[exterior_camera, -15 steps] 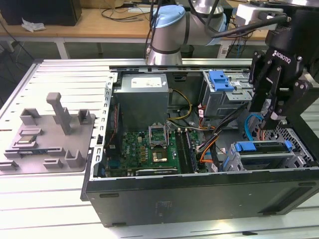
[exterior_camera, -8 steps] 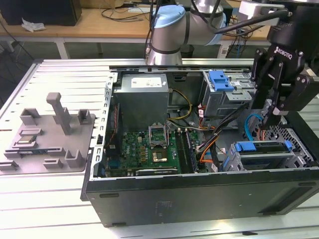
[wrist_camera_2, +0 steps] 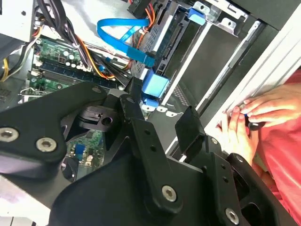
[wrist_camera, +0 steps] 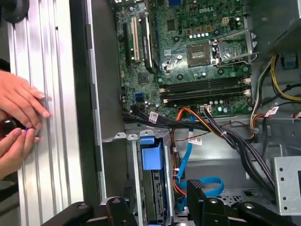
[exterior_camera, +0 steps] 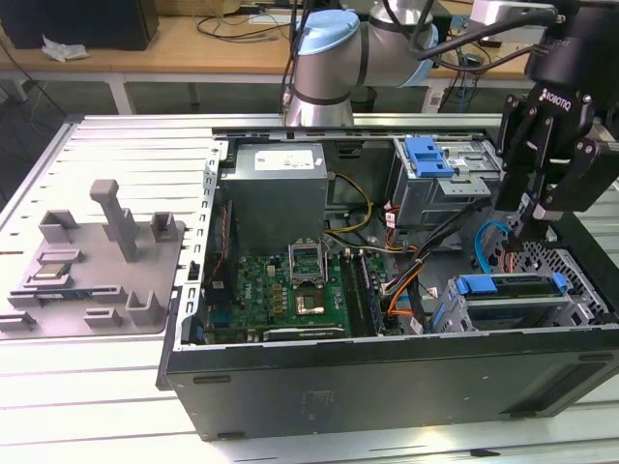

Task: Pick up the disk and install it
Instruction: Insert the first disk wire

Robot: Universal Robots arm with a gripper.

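So the disk (exterior_camera: 513, 288) is sitting on edge in the drive cage (exterior_camera: 580, 300), in the corner of the open PC case (exterior_camera: 387, 377) at the exterior view's right. You can see its blue side rails and the blue tab on its end. In the first wrist view it's the dark slab (wrist_camera: 153, 193) running back from that tab, tucked between the cage's metal walls.

The gripper (exterior_camera: 530, 220) hangs right over that cage. The fingers (wrist_camera: 200, 193) are spread apart and aren't holding anything. In the first wrist view, one finger is off to each side of the disk's line, so the disk lies pretty much in the gap between them. From the exterior view the fingertips look just above the disk's top edge rather than down around it, though whether there's any contact is hard to call. The second wrist view shows the same wide gap between the two black fingers (wrist_camera_2: 136, 106).

A looped blue cable (wrist_camera: 207, 181) sits just beside the cage, near one finger, with orange and black wires bundled next to it. The motherboard (exterior_camera: 290, 290) and the grey power supply box (exterior_camera: 276, 188) fill the rest of the case.

A person's hands (wrist_camera: 19, 106) rest on the slotted metal surface (exterior_camera: 97, 406) just outside the case wall, pinching a small dark knob. A grey fixture tray (exterior_camera: 97, 261) sits well apart, at the exterior view's left.
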